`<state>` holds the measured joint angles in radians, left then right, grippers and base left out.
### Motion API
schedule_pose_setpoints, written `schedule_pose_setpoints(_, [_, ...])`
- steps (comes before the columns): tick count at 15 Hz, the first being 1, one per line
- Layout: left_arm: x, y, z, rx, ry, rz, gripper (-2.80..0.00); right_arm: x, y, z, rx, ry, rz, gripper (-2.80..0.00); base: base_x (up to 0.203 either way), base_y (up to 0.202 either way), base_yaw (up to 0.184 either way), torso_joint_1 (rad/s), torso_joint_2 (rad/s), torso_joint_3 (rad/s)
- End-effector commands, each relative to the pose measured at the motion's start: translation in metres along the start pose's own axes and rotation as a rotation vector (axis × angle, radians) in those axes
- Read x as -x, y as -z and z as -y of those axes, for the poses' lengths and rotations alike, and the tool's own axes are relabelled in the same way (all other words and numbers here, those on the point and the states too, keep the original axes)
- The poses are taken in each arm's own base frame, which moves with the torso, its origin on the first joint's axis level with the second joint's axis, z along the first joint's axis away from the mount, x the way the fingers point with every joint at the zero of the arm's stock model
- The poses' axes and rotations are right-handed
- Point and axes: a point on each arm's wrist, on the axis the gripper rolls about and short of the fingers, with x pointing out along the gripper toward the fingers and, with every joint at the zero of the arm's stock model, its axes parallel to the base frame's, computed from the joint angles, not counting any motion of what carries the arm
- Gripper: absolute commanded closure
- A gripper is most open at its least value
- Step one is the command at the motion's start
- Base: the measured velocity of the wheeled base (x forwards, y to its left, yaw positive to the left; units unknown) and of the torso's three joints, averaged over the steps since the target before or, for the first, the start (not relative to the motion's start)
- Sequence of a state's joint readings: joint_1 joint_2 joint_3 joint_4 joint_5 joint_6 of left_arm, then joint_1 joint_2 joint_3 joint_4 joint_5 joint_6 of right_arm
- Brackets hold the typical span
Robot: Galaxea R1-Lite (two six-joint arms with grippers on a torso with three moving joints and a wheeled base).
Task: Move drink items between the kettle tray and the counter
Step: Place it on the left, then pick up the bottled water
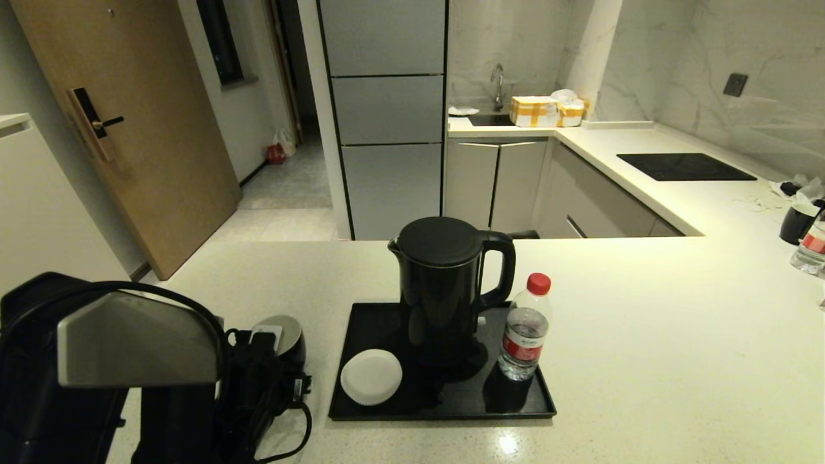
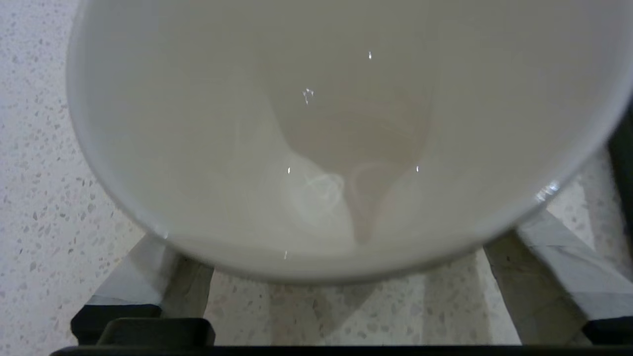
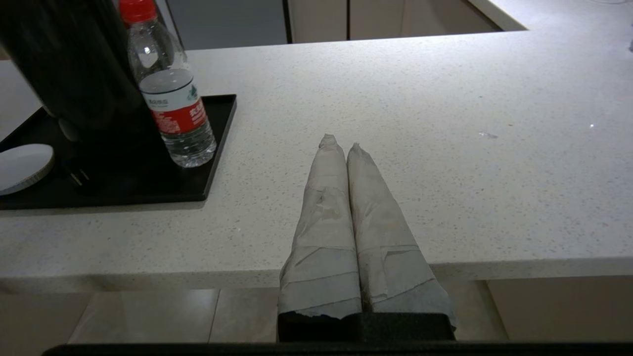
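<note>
On the counter (image 1: pixel 644 361) lies the black kettle tray (image 1: pixel 445 403). The tall black kettle (image 1: pixel 445 290) stands on it, with the red-capped water bottle (image 1: pixel 525 328) on its right part. The black mug (image 1: pixel 287 328) stands left of the tray on the counter, under my left gripper (image 1: pixel 261 357). The mug's white inside (image 2: pixel 316 123) fills the left wrist view, and the fingers (image 2: pixel 143 277) reach down either side of it, wide open. My right gripper (image 3: pixel 339 143) is shut and empty, high over the counter's front edge, right of the tray (image 3: pixel 222 113), bottle (image 3: pixel 173 104) and kettle (image 3: pixel 69 64).
A flat white coaster (image 1: pixel 371 377) lies on the tray's left part. At the far right of the counter stand another black mug (image 1: pixel 798 222) and another bottle (image 1: pixel 813 248). Beyond them is a black hob panel (image 1: pixel 683 166), then a sink with yellow boxes (image 1: pixel 548 111).
</note>
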<state>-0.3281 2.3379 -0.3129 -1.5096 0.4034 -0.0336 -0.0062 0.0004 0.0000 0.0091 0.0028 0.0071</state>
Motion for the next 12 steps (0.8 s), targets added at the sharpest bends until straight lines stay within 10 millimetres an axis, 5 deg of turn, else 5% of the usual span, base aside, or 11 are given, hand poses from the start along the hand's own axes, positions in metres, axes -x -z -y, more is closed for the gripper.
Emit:
schedule_pose_setpoints(1, [0.001, 0.0, 0.0, 0.003, -0.001, 0.004, -2.8, 0.0, 0.0, 0.0, -0.001, 0.0, -0.001, 0.0, 0.0, 0.0, 0.0, 0.0, 0.0, 0.0])
schedule_pose_setpoints(8, [0.017, 0.001, -0.005, -0.001, 0.005, -0.01, -2.8, 0.0, 0.0, 0.0, -0.001, 0.0, -0.001, 0.0, 0.0, 0.0, 0.0, 0.0, 0.0, 0.0])
schedule_pose_setpoints(12, [0.053, 0.004, -0.008, -0.018, 0.051, -0.043, -2.8, 0.0, 0.0, 0.0, -0.001, 0.0, -0.001, 0.0, 0.0, 0.0, 0.0, 0.0, 0.0, 0.0])
